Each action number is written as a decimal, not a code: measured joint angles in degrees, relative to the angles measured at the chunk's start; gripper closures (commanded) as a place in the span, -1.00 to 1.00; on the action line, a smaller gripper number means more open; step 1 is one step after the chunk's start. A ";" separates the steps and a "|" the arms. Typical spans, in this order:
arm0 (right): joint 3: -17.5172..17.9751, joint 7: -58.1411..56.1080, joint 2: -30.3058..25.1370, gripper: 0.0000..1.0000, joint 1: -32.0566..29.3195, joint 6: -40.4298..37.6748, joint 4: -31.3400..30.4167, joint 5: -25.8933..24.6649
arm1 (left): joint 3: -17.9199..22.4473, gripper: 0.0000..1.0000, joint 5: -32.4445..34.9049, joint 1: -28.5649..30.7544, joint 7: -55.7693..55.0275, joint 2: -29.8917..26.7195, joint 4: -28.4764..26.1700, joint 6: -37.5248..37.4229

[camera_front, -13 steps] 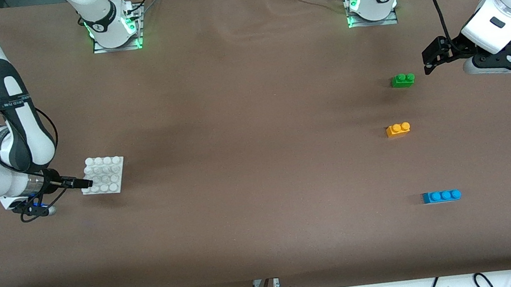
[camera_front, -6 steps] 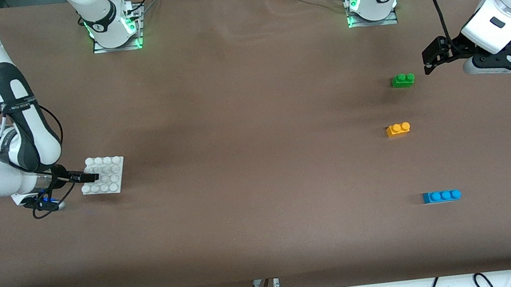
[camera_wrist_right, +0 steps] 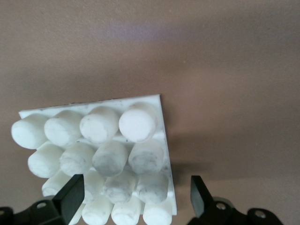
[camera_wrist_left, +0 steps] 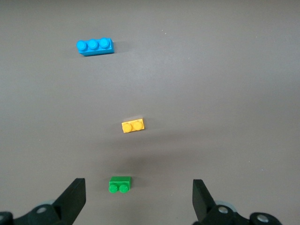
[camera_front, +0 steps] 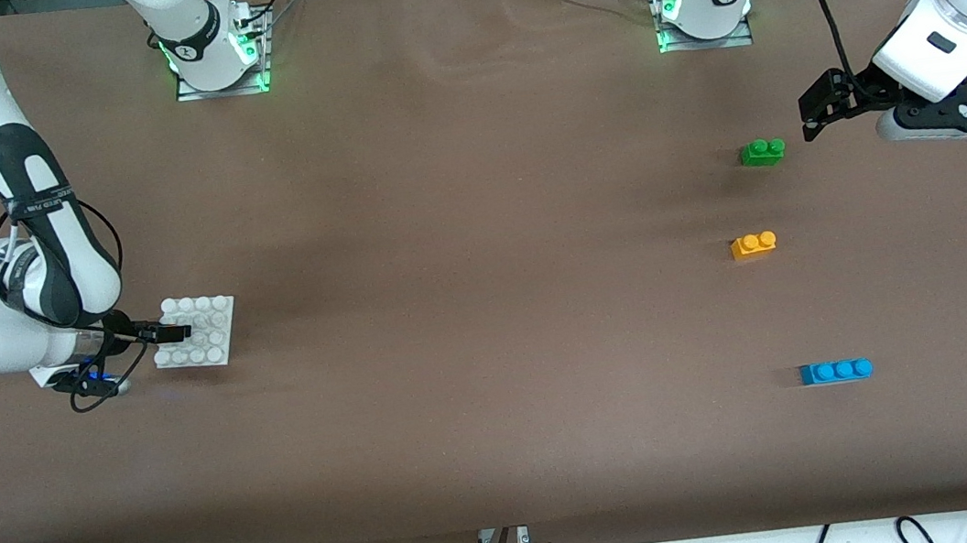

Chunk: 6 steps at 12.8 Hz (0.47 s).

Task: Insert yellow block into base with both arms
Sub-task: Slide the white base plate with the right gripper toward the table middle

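Small yellow-orange brick, the yellow block (camera_front: 753, 245), two round studs on top in a single row, smooth plastic with no print to be read, lying flat on the brown table (camera_front: 490, 326) toward the left arm's end; seen again in the left wrist view (camera_wrist_left: 133, 125), studs up, untouched. Farther from the front camera than it, a green two-stud brick (camera_front: 762, 151); nearer to the front camera, a longer blue three-stud brick (camera_front: 835, 371); all three well apart from one another, roughly in a line. Flat white square plate, the base (camera_front: 215, 304), with a four-by-four grid of round studs, resting on the table toward the right arm's end, well apart from the bricks; in the right wrist view (camera_wrist_right: 140, 124), stud tops scuffed with grey marks, plate edge slightly grimy. Right gripper (camera_front: 174, 333) low over the edge of the base that faces the right arm's end of the table, jaws spread wide with several studs between them in the right wrist view (camera_wrist_right: 136, 197), not pinching anything. Left gripper (camera_front: 811, 120) up in the air over bare table just beside the green brick, jaws spread wide in the left wrist view (camera_wrist_left: 138, 199), holding nothing. Small white lettering on a black band round the right arm (camera_front: 38, 211), too small to read; round emblems on the arm bases, not legible.
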 measured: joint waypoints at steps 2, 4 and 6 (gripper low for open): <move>0.00 -0.34 0.42 -1.00 -0.05 0.00 0.00 0.00 | 0.00 -1.00 0.00 0.00 0.00 0.00 0.00 -0.01; -0.01 -0.47 0.52 -0.99 -0.07 0.00 0.00 0.01 | 0.00 -1.00 0.00 0.00 0.00 0.00 0.00 -0.01; -0.01 -0.56 0.52 -0.81 -0.16 -0.01 0.00 0.02 | 0.00 -1.00 0.00 0.00 0.00 0.00 0.00 -0.01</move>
